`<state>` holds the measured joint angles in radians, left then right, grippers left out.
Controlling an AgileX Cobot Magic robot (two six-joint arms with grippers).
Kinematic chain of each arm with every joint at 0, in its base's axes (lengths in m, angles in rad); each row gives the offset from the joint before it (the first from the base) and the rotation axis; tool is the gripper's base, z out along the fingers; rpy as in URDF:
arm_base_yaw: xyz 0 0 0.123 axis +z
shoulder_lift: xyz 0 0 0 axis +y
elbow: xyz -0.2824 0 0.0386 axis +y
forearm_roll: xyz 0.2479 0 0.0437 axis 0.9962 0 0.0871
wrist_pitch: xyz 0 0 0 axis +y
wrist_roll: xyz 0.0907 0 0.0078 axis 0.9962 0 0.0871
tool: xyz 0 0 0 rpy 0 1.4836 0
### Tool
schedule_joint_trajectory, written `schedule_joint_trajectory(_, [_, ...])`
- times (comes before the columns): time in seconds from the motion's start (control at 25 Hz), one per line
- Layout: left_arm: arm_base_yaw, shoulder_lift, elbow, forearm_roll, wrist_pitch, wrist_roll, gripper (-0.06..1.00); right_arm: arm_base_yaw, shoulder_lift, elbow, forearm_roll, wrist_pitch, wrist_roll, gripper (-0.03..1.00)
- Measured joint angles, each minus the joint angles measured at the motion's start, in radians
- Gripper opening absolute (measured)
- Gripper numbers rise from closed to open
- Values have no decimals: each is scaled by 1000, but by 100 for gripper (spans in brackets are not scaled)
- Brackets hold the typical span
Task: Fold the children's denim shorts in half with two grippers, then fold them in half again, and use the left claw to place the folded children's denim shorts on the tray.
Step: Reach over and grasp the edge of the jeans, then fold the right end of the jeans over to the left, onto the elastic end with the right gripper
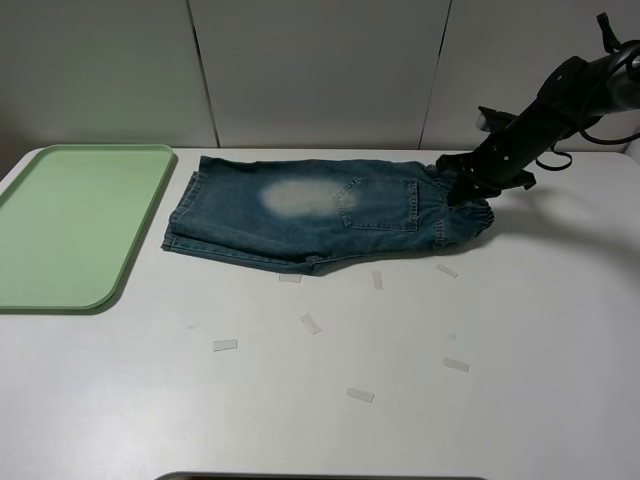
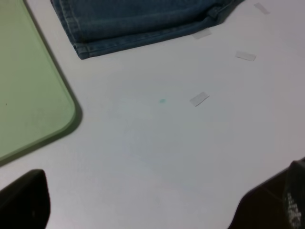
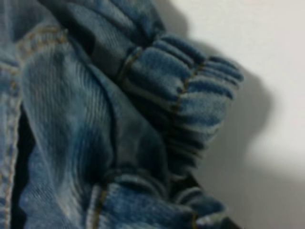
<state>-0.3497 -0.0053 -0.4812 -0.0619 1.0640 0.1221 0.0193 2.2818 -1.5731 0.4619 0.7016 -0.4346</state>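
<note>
One pincer is at work: the right gripper (image 1: 462, 188) is down on the gathered waistband (image 3: 190, 90) of the children's denim shorts (image 1: 300, 210), at the end farthest from the tray (image 1: 60, 220). Its wrist camera is filled with bunched elastic and orange stitching. The jaws themselves are hidden, so whether they have bitten onto the cloth cannot be told.

The shorts lie flat and lengthwise on the white table (image 1: 520, 330), with one pale patch and one pocket uppermost, which suggests they are folded once. Their hem sits just beside the tray's rim without touching it. Scraps of tape (image 1: 311, 323) dot the table in front. The left gripper (image 2: 150, 207), out of the overhead view, hangs above bare table with jaws spread wide and holding nothing. Its camera looks toward the hem corner and the tray's rounded corner.

The risks lie at the waistband. A bite that takes only the top layer would probably peel the fold apart on lifting, and springy elastic could slip from a shallow pinch. With the left gripper away from the hem, a pull from one end alone may drag the cloth and skew the next fold.
</note>
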Motion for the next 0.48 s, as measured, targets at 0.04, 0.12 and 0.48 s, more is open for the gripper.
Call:
schedule_joint_trajectory(0.04, [0,0,0,0,0,0,98,4,0,-2,-24,8,8,7])
schedule_joint_trajectory(0.12, [0,0,0,0,0,0,98,7,-2,-4,-73,31,35,7])
schedule_joint_trajectory(0.48, [0,0,0,0,0,0,98,-19,-88,3,-541,154,226,7])
